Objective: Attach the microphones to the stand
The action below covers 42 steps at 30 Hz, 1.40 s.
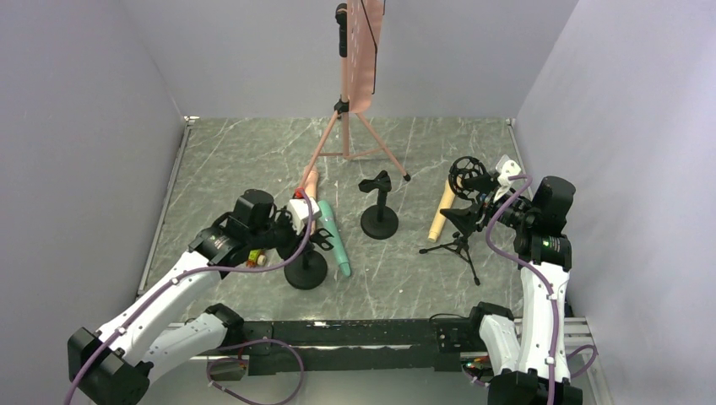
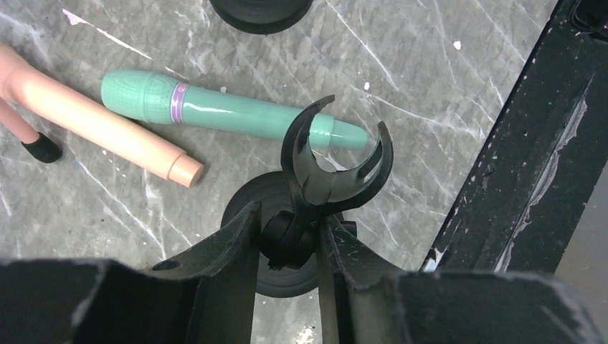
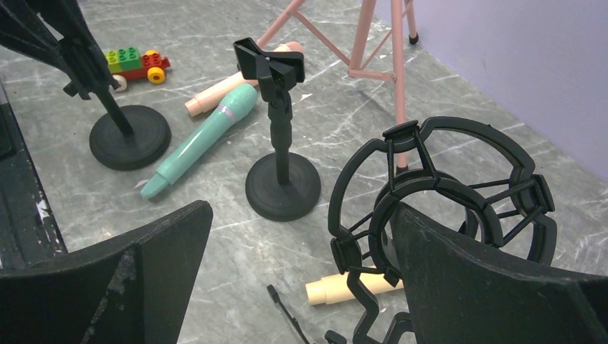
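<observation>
Three baton-shaped microphones lie flat on the grey, marble-veined bench (image 1: pixel 236 160), none of them on a stand; four stands are upright, two on round bases and two on tripods; there is one small block toy.

Furthest left, the left gripper (image 2: pixel 288 236) has its jaws narrowed onto the neck of the left stand (image 1: pixel 306 272), just below its clip; that stand is matt black, with a disc base, a short post and a forked C-shaped clip that holds nothing. Near its base sits the block toy (image 3: pixel 136 61), studded bricks in green, red and yellow on wheels. Just right of the stand lies the teal-green microphone (image 2: pixel 236 111), glossy, with a ribbed head and a lilac band; the pale pink microphone (image 2: pixel 100 125), smooth and matt, lies beside it towards the back of the bench.

The middle stand (image 3: pixel 281 183) is a second black disc-and-post with an empty clip. Behind it rises the pink tripod (image 1: pixel 344 135), thin-legged with black feet, carrying a flat pink panel.

The tan-yellow microphone (image 1: pixel 442 215) lies beside the black tripod (image 1: pixel 460 232), which is topped by a shock mount (image 3: pixel 403 131) of two nested plastic rings joined by thin struts. The right gripper (image 3: pixel 301 215) has its jaws wide and holds nothing; the mount is near its right finger, and whether they touch I cannot tell.
</observation>
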Motion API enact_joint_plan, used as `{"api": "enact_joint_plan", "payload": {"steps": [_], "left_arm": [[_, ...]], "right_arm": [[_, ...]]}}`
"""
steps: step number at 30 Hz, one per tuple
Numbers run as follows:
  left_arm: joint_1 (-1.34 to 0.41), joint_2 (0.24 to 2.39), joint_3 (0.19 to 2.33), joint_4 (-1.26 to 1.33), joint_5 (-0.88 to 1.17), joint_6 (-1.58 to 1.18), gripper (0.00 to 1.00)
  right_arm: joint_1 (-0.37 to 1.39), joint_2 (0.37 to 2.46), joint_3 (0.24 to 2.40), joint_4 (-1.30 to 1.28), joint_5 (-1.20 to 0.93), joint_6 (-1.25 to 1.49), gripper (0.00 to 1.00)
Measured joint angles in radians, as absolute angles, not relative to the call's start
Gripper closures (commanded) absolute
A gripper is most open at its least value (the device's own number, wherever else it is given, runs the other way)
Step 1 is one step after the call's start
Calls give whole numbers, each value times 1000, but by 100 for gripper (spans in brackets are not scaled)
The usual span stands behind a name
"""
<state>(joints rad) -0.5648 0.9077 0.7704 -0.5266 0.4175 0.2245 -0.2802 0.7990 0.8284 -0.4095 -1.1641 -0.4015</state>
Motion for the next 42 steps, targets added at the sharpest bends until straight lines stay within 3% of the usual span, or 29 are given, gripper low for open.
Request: {"api": "enact_joint_plan", "payload": {"steps": [2,3,4,12,18,25,31,34,42], "left_arm": [[-566,907,766,-521,409,224,52],[-566,907,766,-520,403,221,16],[-566,907,766,-521,396,218,3],[-564,881,767,-514,324,212,1],[-565,683,768,-499,254,185,1],[-565,445,773,-445,160,150,1],[-565,397,714,-411,68,126,1],[-565,398,649,-413,7,113,1],[-565,371,602,-434,-131,109,1]], "right_arm": [[-280,799,828,-410,-1166,-402,0],[-280,799,828,-410,-1166,-403,0],[-280,799,828,-410,-1166,-403,0],[-280,804,825,-410,-1177,-420,0],[-280,809,838,-464,-1188,-506,0],[-281,892,1005,-765,-1175,-681,0],[-266,980,1207,-963,-1126,-712,0],[-197,1038,1300,-1018,-1105,-713,0],[199,1105,1352,-1041,-932,-691,0]]}}
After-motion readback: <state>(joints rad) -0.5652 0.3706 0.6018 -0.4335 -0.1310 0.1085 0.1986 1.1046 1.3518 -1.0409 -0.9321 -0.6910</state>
